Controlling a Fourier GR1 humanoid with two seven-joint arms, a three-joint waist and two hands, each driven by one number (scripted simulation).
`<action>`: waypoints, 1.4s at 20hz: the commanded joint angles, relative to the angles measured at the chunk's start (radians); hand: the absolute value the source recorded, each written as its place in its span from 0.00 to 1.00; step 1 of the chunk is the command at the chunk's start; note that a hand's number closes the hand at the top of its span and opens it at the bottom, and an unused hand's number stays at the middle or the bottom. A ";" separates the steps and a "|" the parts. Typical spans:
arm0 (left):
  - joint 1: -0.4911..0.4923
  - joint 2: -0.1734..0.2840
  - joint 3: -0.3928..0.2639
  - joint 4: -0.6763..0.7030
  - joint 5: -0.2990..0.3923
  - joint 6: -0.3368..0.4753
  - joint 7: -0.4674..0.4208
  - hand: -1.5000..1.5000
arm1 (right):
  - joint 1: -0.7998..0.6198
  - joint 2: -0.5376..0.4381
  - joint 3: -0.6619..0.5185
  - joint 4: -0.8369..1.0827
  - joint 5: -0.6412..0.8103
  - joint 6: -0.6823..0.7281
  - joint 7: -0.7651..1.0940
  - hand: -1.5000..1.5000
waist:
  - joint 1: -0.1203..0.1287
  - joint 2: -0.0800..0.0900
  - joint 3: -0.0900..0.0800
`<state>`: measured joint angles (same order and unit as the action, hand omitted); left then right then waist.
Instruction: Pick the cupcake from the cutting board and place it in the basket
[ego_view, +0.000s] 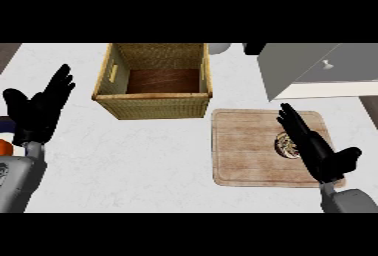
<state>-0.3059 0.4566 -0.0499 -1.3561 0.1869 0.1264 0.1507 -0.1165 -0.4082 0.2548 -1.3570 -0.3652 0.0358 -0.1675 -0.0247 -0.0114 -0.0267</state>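
**Cupcake on the cutting board, right robot hand over it**

Cupcake (284, 144) sits on the wooden cutting board (251, 150), toward that board's right side and about midway between its far and near edges. Only a part of it shows, a rounded brown and pale top, because the right robot hand (314, 147) lies across its right half. That hand comes in from the table's near right corner and stretches up across the board with its fingers straight and close together and the thumb (349, 154) spread out to the right; it is not curled round anything. Whether the fingers touch the cupcake cannot be told from this view.

The cutting board lies on the right half of the white table (148, 160), near the front edge. The wicker basket (155, 105) stands toward the table's far edge, left of the board's far left corner and just apart from it. Its dark wooden bottom (164, 80) shows inside.

The left robot hand (40, 107) rests at the table's left edge, fingers straight and pointing up, holding nothing, well apart from the basket. A white cabinet with a small knob (325, 70) stands at the table's far right corner, beyond the board.
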 joint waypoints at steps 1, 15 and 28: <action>0.037 -0.049 0.007 0.062 0.017 -0.023 -0.041 0.50 | 0.002 -0.022 -0.059 -0.076 -0.016 -0.016 0.017 1.00 | 0.014 0.011 0.026; 0.356 -0.145 -0.089 0.096 0.025 -0.015 0.045 0.50 | -0.321 0.106 0.079 -0.080 0.342 -0.406 0.179 0.00 | 0.031 0.005 0.023; 0.404 -0.122 -0.050 0.047 0.031 0.007 0.060 0.50 | -0.538 -0.481 0.095 -0.237 0.553 -0.004 0.798 0.00 | -0.021 -0.014 0.020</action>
<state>0.0297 0.3340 -0.1042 -1.3613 0.2068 0.1320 0.1671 -0.6010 -0.7340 0.3777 -1.5032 0.2021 -0.1226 0.4857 -0.0241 -0.0256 0.0034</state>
